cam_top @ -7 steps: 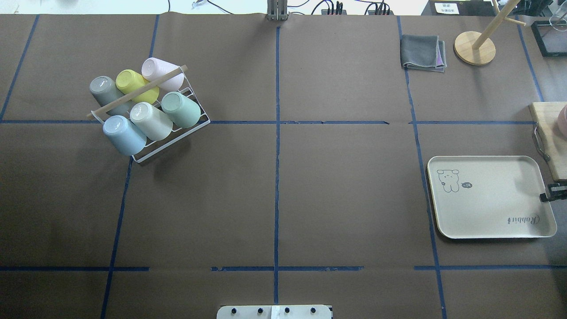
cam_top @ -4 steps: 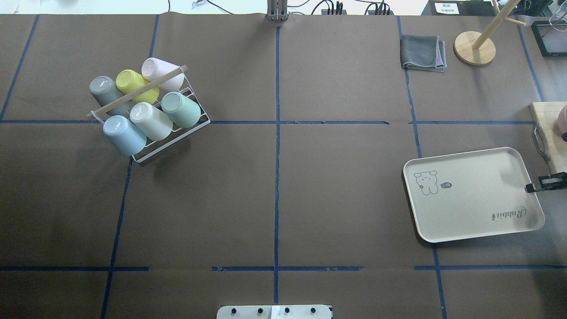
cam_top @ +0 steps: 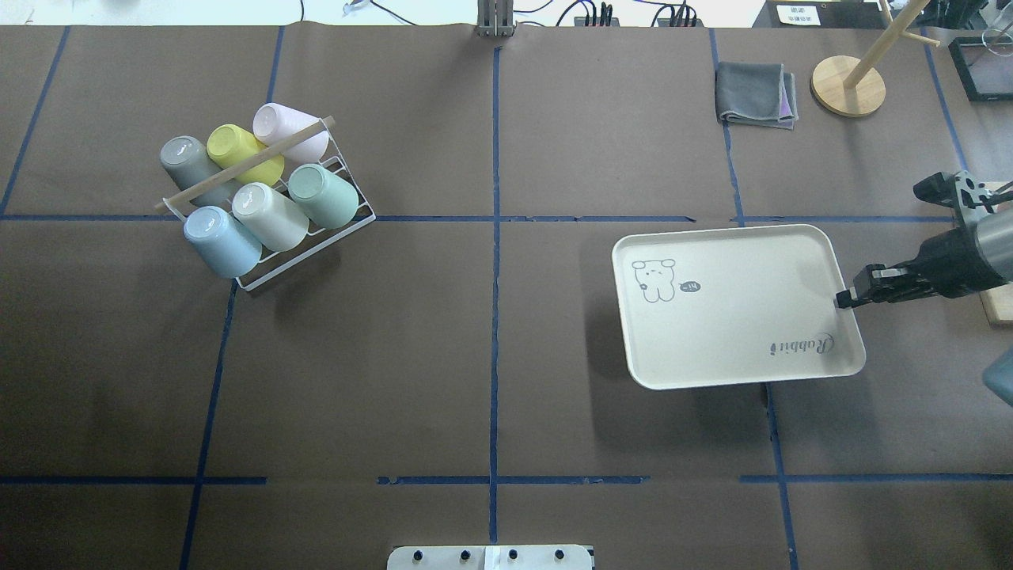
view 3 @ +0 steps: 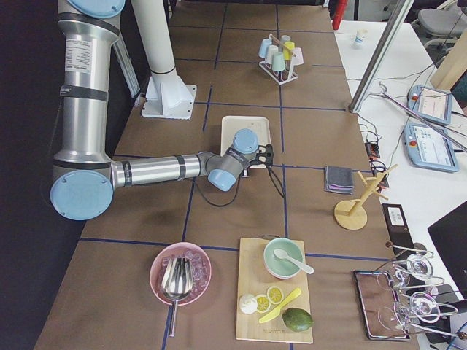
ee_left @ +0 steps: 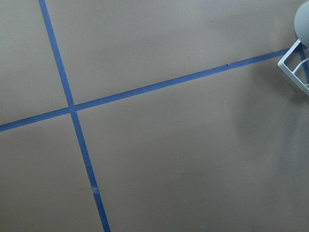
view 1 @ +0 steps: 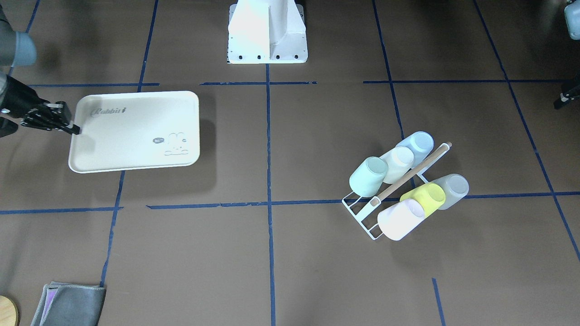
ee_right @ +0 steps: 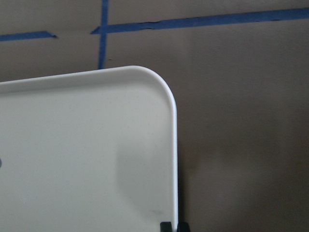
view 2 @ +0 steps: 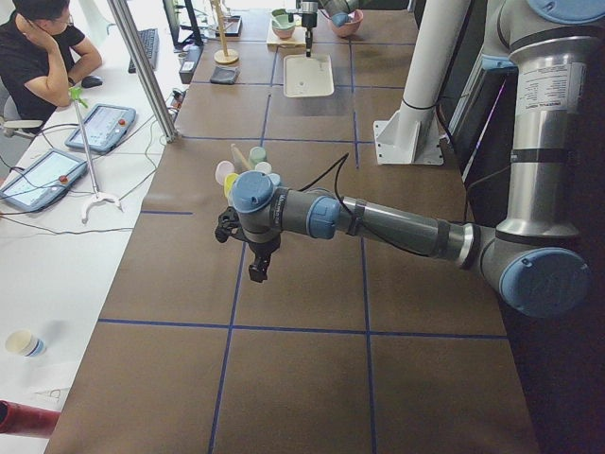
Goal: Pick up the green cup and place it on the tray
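Green cup (cam_top: pixel 323 195) leans base-up on the white wire rack (cam_top: pixel 310 250), end slot of the row nearer the robot, just beside a cream cup (cam_top: pixel 271 215). Tray (cam_top: pixel 736 317) is well apart from the rack; right gripper (cam_top: pixel 840 301) is pinched onto the tray rim farthest from the rack. Left gripper (view 2: pixel 255 272) hangs near the rack's other side; fingers are spread wide open. Cup looks light, stiff, smooth plastic, likely slippery and tapered. Best hold is probably across the wall near the raised base, fingers clear of the cream neighbour, drawing out along the tilt.
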`<state>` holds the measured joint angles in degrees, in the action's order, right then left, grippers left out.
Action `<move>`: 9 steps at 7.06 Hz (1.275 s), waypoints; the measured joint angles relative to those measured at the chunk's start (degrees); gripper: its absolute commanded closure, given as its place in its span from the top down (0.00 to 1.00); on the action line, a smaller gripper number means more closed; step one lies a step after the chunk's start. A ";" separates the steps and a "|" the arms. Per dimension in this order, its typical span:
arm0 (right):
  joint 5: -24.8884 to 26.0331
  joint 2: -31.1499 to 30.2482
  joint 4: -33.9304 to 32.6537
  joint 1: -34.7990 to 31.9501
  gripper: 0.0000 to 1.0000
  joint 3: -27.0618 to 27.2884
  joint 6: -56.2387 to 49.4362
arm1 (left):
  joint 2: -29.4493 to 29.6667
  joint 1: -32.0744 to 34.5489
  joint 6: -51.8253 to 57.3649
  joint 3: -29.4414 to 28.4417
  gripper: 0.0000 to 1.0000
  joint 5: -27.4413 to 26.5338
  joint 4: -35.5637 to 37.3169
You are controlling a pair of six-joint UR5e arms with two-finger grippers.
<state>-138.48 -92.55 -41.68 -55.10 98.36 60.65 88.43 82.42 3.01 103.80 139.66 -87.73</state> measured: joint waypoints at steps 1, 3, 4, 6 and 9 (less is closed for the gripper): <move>1.27 3.39 -0.04 2.83 0.00 0.03 5.81 | 0.04 -0.03 0.04 -0.02 1.00 0.00 -0.02; 7.40 9.48 -1.20 10.01 0.00 0.00 15.53 | 0.10 -0.06 0.06 -0.05 1.00 0.00 -0.01; 10.26 13.49 -5.19 12.91 0.00 -0.01 18.33 | 0.13 -0.06 0.07 -0.03 1.00 0.00 -0.05; 16.69 21.60 -15.82 18.49 0.00 -0.18 20.69 | 0.16 -0.06 0.05 -0.01 1.00 0.00 -0.06; 22.19 25.17 -20.48 23.59 0.00 -0.37 20.70 | 0.16 -0.06 0.04 0.04 1.00 0.00 0.01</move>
<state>-116.29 -67.38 -62.16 -31.51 97.99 81.35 88.59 82.35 3.05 103.84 139.66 -87.72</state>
